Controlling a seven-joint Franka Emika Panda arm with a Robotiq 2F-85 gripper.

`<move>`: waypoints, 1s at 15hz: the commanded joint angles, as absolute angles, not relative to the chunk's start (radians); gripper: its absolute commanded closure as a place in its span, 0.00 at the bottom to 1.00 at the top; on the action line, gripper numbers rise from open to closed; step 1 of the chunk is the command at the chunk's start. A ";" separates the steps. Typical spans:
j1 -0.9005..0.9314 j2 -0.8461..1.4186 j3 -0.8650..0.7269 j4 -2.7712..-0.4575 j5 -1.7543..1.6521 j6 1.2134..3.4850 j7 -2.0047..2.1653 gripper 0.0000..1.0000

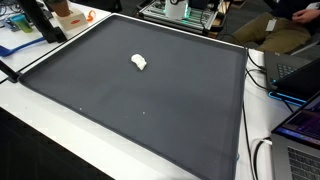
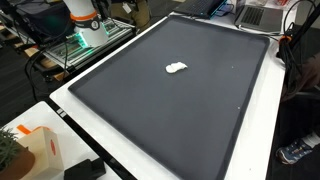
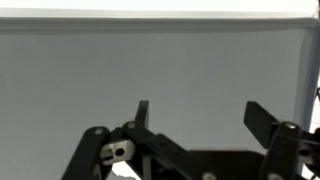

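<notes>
A small white crumpled object (image 1: 139, 62) (image 2: 176, 68) lies alone on a large dark grey mat (image 1: 150, 110) (image 2: 180, 110) in both exterior views. My gripper (image 3: 197, 108) shows only in the wrist view. Its two black fingers (image 3: 143, 112) stand wide apart with nothing between them, and it hangs above plain grey mat (image 3: 160, 60). The white object shows only partly at the wrist view's bottom edge, so I cannot tell how far the gripper is from it. The robot's white base (image 2: 85, 22) stands behind the mat's far edge.
The mat lies on a white table (image 2: 110, 150). Laptops (image 1: 300, 70) and cables (image 1: 262, 150) sit along one side. An orange and white box (image 2: 40, 148) and a plant (image 2: 8, 150) are at a corner. A black stand (image 1: 42, 20) rises by another corner.
</notes>
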State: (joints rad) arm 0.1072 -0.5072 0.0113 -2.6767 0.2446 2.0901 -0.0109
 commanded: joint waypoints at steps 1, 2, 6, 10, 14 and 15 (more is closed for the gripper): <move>0.087 -0.501 0.074 -2.743 0.233 2.270 0.095 0.00; 0.090 -0.486 0.086 -2.754 0.230 2.312 0.117 0.00; 0.088 -0.400 0.136 -2.755 0.204 2.469 0.211 0.00; 0.022 -0.318 0.213 -2.754 0.049 2.663 0.355 0.00; 0.047 -0.317 0.188 -2.749 0.066 2.647 0.333 0.00; 0.054 -0.285 0.170 -2.745 0.089 2.690 0.308 0.00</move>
State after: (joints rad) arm 0.0377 -0.3141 0.1984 -2.7484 0.0706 2.6500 0.3312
